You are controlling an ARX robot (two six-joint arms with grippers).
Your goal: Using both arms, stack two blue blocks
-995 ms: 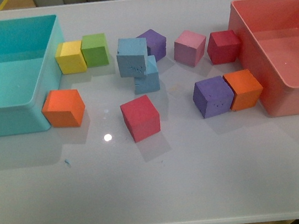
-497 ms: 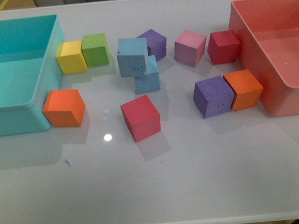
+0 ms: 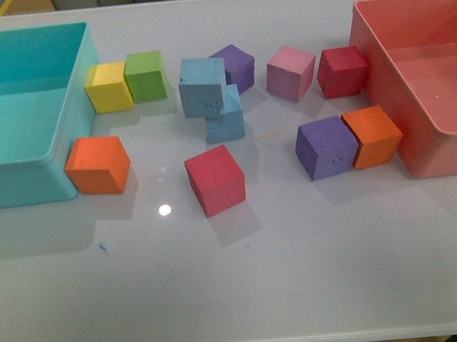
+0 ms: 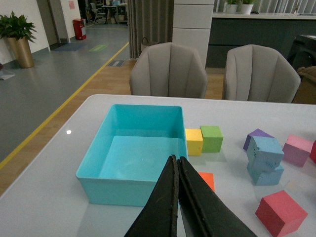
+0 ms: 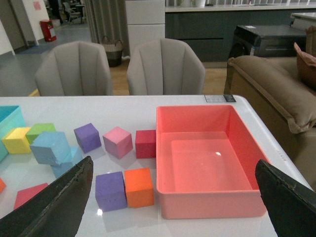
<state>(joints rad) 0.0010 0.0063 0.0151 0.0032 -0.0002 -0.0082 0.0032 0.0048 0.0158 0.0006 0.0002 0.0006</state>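
Note:
Two light blue blocks stand mid-table; the upper one (image 3: 202, 85) rests offset and slightly tilted on the lower one (image 3: 226, 120). The left wrist view shows the same pair, upper (image 4: 265, 152) over lower (image 4: 266, 175), and so does the right wrist view, upper (image 5: 49, 147) and lower (image 5: 66, 165). Neither arm shows in the front view. My left gripper (image 4: 177, 159) is shut and empty, hanging near the turquoise bin, well away from the blocks. My right gripper (image 5: 173, 163) is wide open and empty, raised before the salmon bin.
A turquoise bin (image 3: 8, 180) stands at the left and a salmon bin (image 3: 390, 106) at the right. Around the blue pair lie yellow (image 3: 108, 87), green (image 3: 145, 75), purple (image 3: 235, 65), pink (image 3: 290, 73), crimson (image 3: 341, 71), red (image 3: 214, 180), purple (image 3: 326, 148) and orange (image 3: 96, 165) (image 3: 373, 136) cubes.

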